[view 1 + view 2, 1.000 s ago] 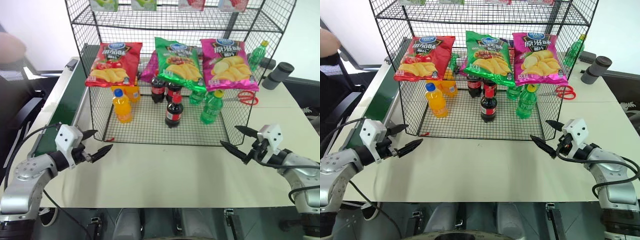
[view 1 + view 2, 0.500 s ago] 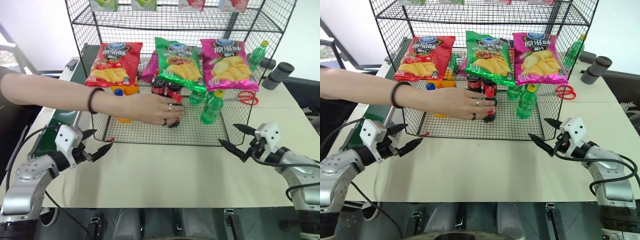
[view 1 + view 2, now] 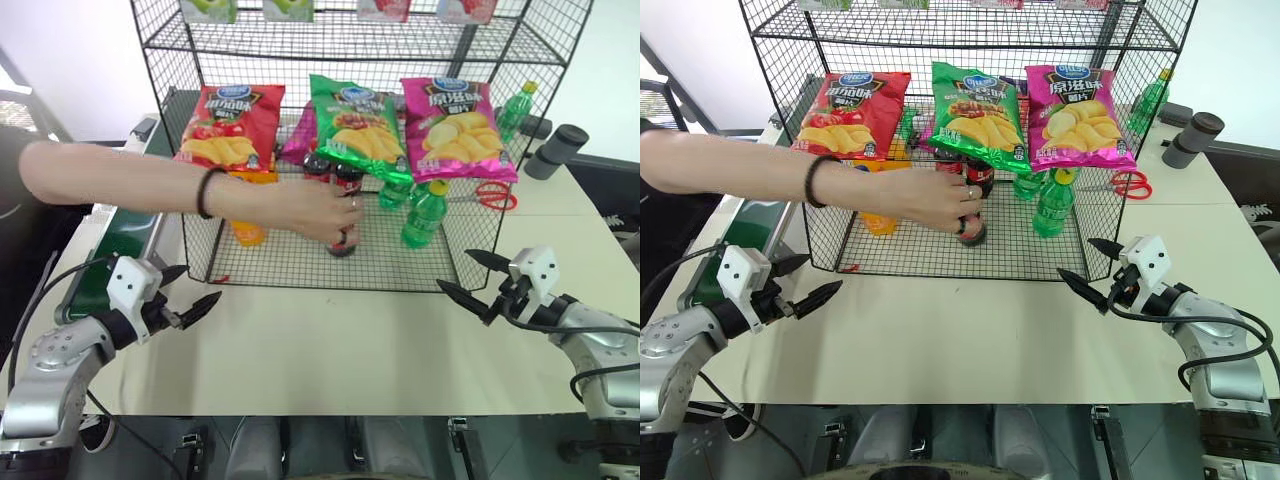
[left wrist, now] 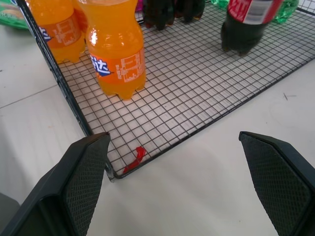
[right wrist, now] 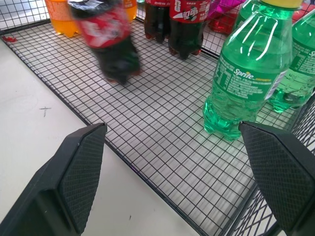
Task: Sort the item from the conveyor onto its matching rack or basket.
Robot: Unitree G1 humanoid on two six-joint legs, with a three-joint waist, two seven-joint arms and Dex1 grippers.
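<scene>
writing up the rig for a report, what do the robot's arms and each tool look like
Both arms are silver-grey metal with rounded joints and loose black cables. Each ends in a white boxy block carrying a tool, left tool and right tool, each made of two black tapered fingers whose inner pads have a fine cross-hatched texture.

place: lab mock-shop | cues: wire rack (image 3: 480,40) stocked with chip bags (image 3: 228,128), conveyor (image 3: 120,235) beside white table (image 3: 330,340)
</scene>
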